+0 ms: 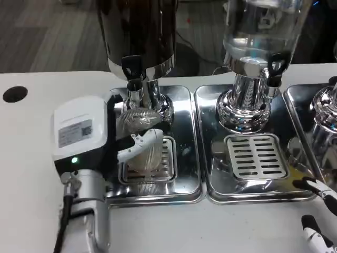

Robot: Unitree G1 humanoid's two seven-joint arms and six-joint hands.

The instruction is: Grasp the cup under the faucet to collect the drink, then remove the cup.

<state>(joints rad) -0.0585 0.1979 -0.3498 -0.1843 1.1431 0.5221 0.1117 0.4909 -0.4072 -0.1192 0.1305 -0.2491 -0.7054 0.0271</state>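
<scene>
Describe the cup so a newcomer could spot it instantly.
Find the dark dispenser at the picture's left. Under its faucet, on the drip tray, stands the cup, held by the left hand. It alone is clear and ribbed among polished metal.

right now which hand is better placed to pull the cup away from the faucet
Left. The left hand already wraps its fingers around the ribbed clear cup under the dark dispenser's faucet. The right hand sits at the table's far right edge, apart from it.
</scene>
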